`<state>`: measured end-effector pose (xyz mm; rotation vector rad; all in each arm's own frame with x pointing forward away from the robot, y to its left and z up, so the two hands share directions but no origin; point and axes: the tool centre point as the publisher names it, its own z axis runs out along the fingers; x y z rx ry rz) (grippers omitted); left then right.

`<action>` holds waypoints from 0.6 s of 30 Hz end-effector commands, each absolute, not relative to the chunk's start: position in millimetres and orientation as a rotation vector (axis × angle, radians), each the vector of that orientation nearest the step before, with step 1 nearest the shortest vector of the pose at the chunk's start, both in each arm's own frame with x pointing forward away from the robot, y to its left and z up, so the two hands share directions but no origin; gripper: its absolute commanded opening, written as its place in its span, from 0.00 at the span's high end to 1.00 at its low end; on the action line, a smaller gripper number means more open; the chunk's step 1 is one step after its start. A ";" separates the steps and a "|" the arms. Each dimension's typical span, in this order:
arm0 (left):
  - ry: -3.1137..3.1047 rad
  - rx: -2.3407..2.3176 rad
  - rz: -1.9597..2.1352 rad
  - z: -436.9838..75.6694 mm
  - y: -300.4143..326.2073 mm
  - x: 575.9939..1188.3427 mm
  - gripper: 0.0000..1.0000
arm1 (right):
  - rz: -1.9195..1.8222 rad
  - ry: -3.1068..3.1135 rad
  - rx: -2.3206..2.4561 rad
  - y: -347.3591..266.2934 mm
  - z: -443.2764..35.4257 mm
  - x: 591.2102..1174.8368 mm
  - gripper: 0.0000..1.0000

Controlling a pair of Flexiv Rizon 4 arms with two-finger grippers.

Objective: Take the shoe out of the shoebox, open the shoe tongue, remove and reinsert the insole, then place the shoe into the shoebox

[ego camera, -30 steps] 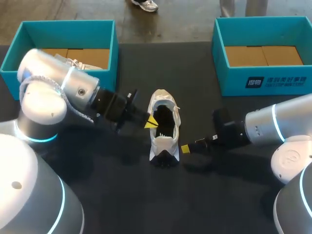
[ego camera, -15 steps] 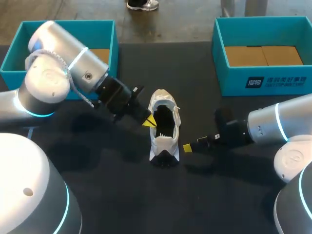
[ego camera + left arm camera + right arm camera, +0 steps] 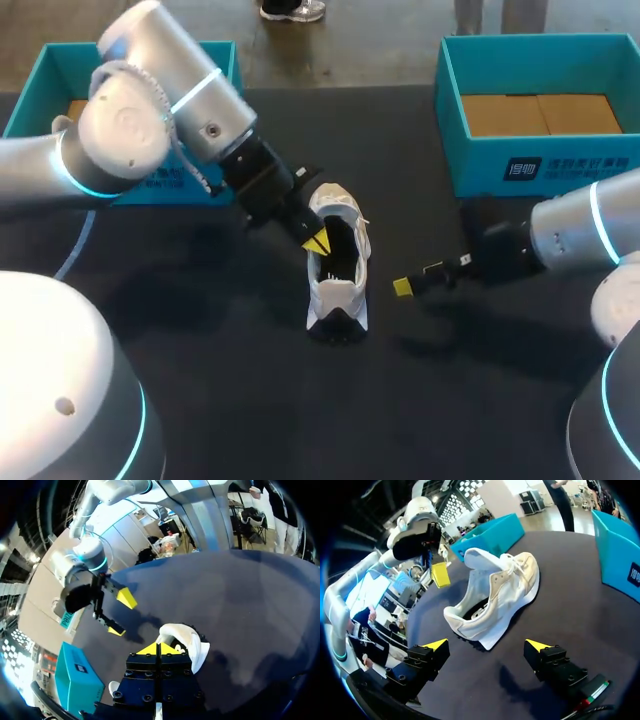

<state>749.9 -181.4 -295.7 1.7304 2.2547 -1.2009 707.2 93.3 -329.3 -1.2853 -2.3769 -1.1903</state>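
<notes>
Beside shoe (image 3: pixel 337 262), right claw (image 3: pixel 403 287) withdrawn (open)

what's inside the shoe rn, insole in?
Only a dark cavity with white marks at the heel shows in the shoe. The left gripper hangs over its opening's edge, not inside. The insole cannot be made out: the interior is too dark.

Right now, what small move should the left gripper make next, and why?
Probably open the left gripper and lower it into the shoe: its tips are pressed together over the shoe's opening, while the right gripper stands open beside the shoe, not touching.
</notes>
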 end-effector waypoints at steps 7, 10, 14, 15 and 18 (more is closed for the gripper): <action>2.305 1.823 -1.147 -295.2 -186.0 754.0 1.00 | -1.146 -2.395 -1.274 64.7 -277.9 704.3 0.00; 2.305 1.823 -1.147 -295.2 -186.0 754.0 1.00 | -1.143 -2.398 -1.264 61.8 -263.7 705.4 0.00; 2.305 1.823 -1.147 -295.2 -186.0 754.0 1.00 | -1.140 -2.399 -1.261 61.6 -244.8 705.6 0.00; 2.305 1.823 -1.147 -295.2 -186.0 754.0 1.00 | -1.154 -2.394 -1.265 60.9 -240.2 705.4 0.00; 2.305 1.823 -1.147 -295.2 -186.0 754.0 1.00 | -1.173 -2.394 -1.262 59.6 -225.5 703.7 0.00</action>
